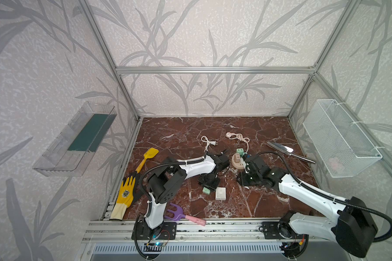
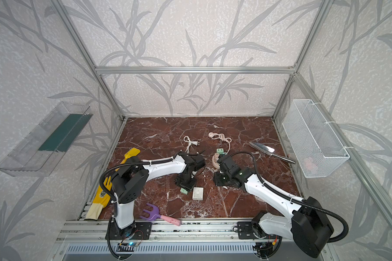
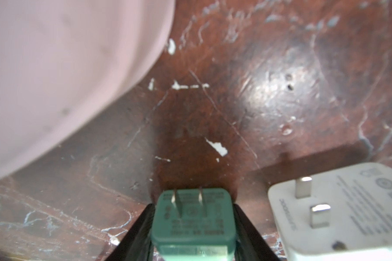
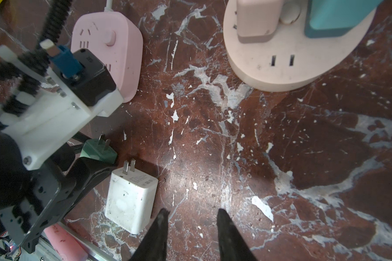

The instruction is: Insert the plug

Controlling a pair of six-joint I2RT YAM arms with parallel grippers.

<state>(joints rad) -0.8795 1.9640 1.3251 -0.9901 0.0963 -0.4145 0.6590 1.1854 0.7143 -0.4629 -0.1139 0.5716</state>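
A green two-prong plug [image 3: 191,226] lies low over the marble floor, and the black fingers of my left gripper [image 3: 193,210] press against both its sides. It also shows in a top view, plug [image 1: 206,190], under the left arm's wrist. The round beige socket [image 4: 292,67] stands further back, carrying a pink adapter [image 4: 256,20] and a teal adapter [image 4: 335,18]; one pair of slots [image 4: 282,60] is free. A pink power strip [image 4: 113,52] lies beside the left arm. My right gripper [image 4: 191,214] hovers open over bare floor with nothing between its fingers.
A white charger [image 4: 131,194] lies prongs-up right beside the green plug. A yellow shovel [image 1: 148,156], yellow glove [image 1: 126,192] and purple rake [image 1: 179,213] lie at the left and front. A metal trowel [image 1: 285,150], white cable [image 1: 209,142] and wire basket [image 1: 340,140] are further back and right.
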